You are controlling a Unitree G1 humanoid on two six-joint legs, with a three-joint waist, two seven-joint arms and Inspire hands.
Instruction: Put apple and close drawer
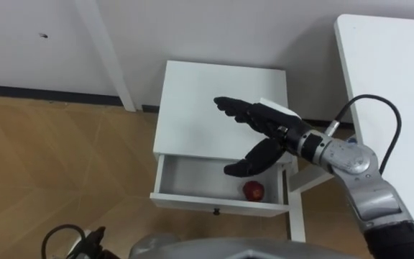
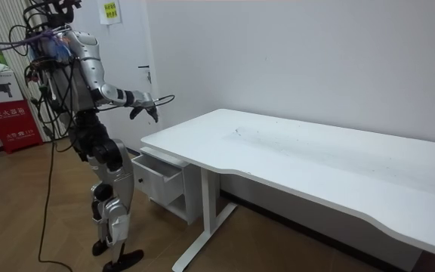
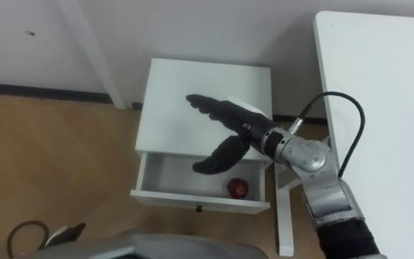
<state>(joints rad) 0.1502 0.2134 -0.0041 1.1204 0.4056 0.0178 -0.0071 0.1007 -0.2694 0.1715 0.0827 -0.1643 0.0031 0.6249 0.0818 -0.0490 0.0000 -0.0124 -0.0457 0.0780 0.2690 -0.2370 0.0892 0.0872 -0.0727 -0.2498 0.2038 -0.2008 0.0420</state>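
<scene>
Left eye view: right hand, fingers spread and empty, hovers above the open drawer. The apple lies inside, likely firm, smooth and light. The drawer front suits a flat push.

No print could be read from where I stood. A white notice was fixed high on the wall, near the room view's upper left, just beside the robot's head. It carried green marks that were too small to make out. A red cabinet stood on the floor at the room view's left edge. A line of white characters ran across its front, likewise too small to read.
</scene>
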